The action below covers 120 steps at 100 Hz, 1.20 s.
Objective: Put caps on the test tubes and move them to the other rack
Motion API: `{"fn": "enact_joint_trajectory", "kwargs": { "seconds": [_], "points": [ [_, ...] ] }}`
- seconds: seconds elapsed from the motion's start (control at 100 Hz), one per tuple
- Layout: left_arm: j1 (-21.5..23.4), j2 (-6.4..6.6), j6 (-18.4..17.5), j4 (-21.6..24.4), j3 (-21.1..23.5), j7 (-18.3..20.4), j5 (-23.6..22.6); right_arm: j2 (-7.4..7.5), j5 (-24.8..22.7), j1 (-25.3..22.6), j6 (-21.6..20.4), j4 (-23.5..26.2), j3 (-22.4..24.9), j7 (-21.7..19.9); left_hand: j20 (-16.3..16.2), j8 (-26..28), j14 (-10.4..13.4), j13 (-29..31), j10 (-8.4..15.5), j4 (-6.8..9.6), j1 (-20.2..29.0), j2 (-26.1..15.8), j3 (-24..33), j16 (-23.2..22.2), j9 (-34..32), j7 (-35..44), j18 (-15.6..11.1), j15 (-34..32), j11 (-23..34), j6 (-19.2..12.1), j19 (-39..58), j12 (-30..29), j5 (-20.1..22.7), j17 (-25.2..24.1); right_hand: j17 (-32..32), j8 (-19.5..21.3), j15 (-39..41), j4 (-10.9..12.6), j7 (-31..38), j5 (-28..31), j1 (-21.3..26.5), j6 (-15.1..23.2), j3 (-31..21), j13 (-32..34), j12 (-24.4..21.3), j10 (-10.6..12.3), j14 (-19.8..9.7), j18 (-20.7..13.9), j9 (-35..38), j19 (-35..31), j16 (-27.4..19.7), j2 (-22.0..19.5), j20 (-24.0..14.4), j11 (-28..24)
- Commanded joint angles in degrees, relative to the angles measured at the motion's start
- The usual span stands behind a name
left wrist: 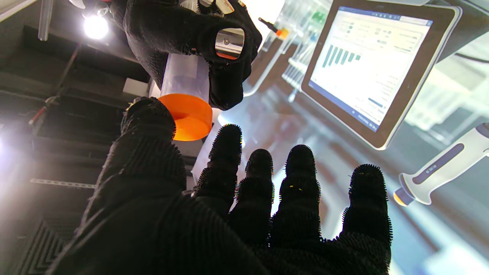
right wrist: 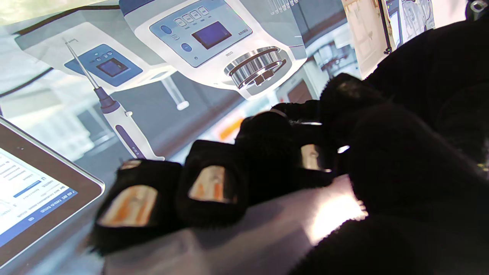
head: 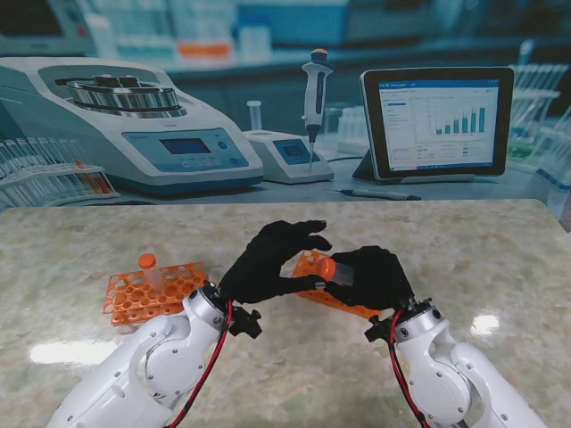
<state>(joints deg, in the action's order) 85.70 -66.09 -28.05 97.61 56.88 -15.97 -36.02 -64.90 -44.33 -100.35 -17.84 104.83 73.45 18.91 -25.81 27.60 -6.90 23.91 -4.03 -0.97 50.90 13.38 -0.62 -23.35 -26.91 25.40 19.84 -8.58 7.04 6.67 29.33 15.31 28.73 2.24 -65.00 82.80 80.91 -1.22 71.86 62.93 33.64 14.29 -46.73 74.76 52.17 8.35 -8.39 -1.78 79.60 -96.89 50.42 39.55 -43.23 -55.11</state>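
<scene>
My right hand [head: 373, 278] is shut on a clear test tube [left wrist: 183, 76], held on its side above the table with its orange cap [head: 326, 267] pointing toward my left hand [head: 268, 263]. The left hand is open with its fingers spread. Its thumb [left wrist: 149, 118] touches the cap's [left wrist: 189, 114] rim and its index fingertip [left wrist: 228, 133] is just beside it. In the right wrist view the fingers [right wrist: 210, 183] wrap the tube [right wrist: 244, 236]. One orange rack [head: 134, 299] on the left holds a capped tube [head: 147, 263]. A second orange rack [head: 352, 308] lies partly hidden under the hands.
The marble table [head: 482, 259] ends at a lab backdrop showing a tablet [head: 437, 120], a pipette [head: 314, 98] and a centrifuge [head: 125, 116]. Bare table lies to the right of my right hand and in front of both forearms.
</scene>
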Motion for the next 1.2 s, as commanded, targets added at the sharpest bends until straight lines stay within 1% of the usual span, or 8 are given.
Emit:
{"fn": "enact_joint_trajectory", "kwargs": {
  "seconds": [0.0,0.34,0.46,0.55,0.72,1.04,1.11,1.19],
  "points": [
    [-0.4,-0.12,0.2,-0.2,-0.4,0.1,-0.9,-0.12,0.0,-0.4,0.0,0.3,-0.3,-0.1,-0.9,1.1,0.4,-1.7,-0.6,0.15,-0.6,1.2,1.0,-0.7,1.9,1.4,0.1,0.0,-0.5,1.1,-1.1,1.8,-1.4,-0.5,-4.0,1.7,11.9,0.2,4.0,1.8,2.0,3.6,-1.0,1.3,1.1,-0.9,-8.7,-5.1,2.9,-17.3,4.4,-2.2,-3.4,-1.1],
    [-1.0,-0.35,0.2,-0.6,-1.3,-0.3,-0.7,-0.11,-0.1,-0.4,0.1,0.3,-0.4,-0.1,-0.8,6.4,0.5,-0.7,-0.6,0.39,1.1,-2.7,3.7,-1.3,0.8,11.9,0.1,-0.5,0.0,-0.3,-0.3,2.1,-2.9,-0.4,-4.0,1.7,11.9,0.2,4.0,1.8,2.0,3.6,-1.0,1.3,1.1,-0.9,-8.7,-5.1,2.9,-17.3,4.4,-2.3,-3.4,-1.1],
    [-1.1,-0.56,-0.2,-0.9,-1.6,-0.4,0.3,-0.11,0.0,-0.4,0.2,0.3,-0.4,-0.2,-0.9,8.4,0.4,0.6,-0.4,0.71,5.4,-1.7,4.9,-1.6,-0.6,15.6,0.4,-1.1,0.4,-2.4,0.0,2.2,-2.2,-0.3,-4.0,1.7,11.9,0.2,4.0,1.7,2.0,3.7,-1.0,1.3,1.1,-0.9,-8.7,-5.1,2.9,-17.3,4.4,-2.1,-3.4,-1.1],
    [-1.1,-0.6,-0.4,-0.9,-1.7,-0.5,0.3,-0.1,0.0,-0.5,0.2,0.3,-0.4,-0.2,-1.1,7.3,0.4,1.5,-0.2,1.16,9.4,-2.1,3.3,-2.0,-1.5,20.6,0.5,-1.4,0.6,-3.8,0.1,2.3,-2.1,-0.2,-4.0,1.7,11.9,0.2,4.0,1.7,2.0,3.7,-1.0,1.3,1.1,-0.9,-8.7,-5.1,2.9,-17.3,4.4,-2.1,-3.4,-1.1],
    [-1.1,-0.81,-0.9,-1.0,-1.9,-1.2,0.5,-0.09,-0.1,-0.5,0.2,0.3,-0.4,-0.3,-1.1,6.2,0.5,2.9,0.4,1.17,16.1,-4.7,3.2,-2.5,-3.3,25.4,0.9,-2.0,1.2,-8.2,0.3,2.5,2.1,0.2,-4.0,1.7,11.9,0.2,4.0,1.7,2.0,3.7,-1.0,1.3,1.2,-0.9,-8.7,-5.1,2.9,-17.3,4.4,-2.1,-3.4,-1.1],
    [-1.1,-0.81,-1.5,-1.2,-1.9,-1.7,-0.2,-0.08,-0.1,-0.5,0.2,0.3,-0.4,-0.3,-0.9,-2.2,0.7,4.7,1.6,2.4,22.9,-3.0,3.9,-2.6,-5.3,18.3,1.2,-2.4,1.5,-9.1,0.7,2.0,11.0,0.9,-4.0,1.7,11.9,0.2,4.0,1.7,2.0,3.7,-1.0,1.3,1.1,-0.9,-8.7,-5.1,2.9,-17.3,4.4,-2.1,-3.4,-1.1],
    [-1.1,-0.76,-1.7,-1.2,-2.0,-1.7,-0.5,-0.08,-0.1,-0.5,0.2,0.3,-0.4,-0.3,-0.7,-4.7,0.7,4.8,1.6,2.48,23.0,-1.5,8.2,-2.4,-5.5,15.1,1.2,-2.3,1.5,-9.2,0.7,1.6,13.5,0.9,-4.0,1.7,11.9,0.2,4.0,1.7,2.0,3.7,-1.1,1.3,1.2,-0.9,-8.7,-5.1,2.9,-17.3,4.4,-2.3,-3.4,-1.1],
    [-1.2,-0.71,-2.0,-1.3,-2.0,-1.6,-0.7,-0.08,-0.1,-0.5,0.2,0.3,-0.4,-0.3,-0.5,-6.0,0.9,5.0,1.7,0.85,23.0,0.2,13.6,-2.3,-5.8,11.7,1.2,-2.3,1.5,-9.5,0.7,1.3,15.4,0.9,-4.0,1.7,11.9,0.2,4.0,1.7,2.0,3.7,-1.0,1.3,1.2,-0.9,-8.7,-5.1,2.9,-17.3,4.4,-2.2,-3.4,-1.1]
  ]
}}
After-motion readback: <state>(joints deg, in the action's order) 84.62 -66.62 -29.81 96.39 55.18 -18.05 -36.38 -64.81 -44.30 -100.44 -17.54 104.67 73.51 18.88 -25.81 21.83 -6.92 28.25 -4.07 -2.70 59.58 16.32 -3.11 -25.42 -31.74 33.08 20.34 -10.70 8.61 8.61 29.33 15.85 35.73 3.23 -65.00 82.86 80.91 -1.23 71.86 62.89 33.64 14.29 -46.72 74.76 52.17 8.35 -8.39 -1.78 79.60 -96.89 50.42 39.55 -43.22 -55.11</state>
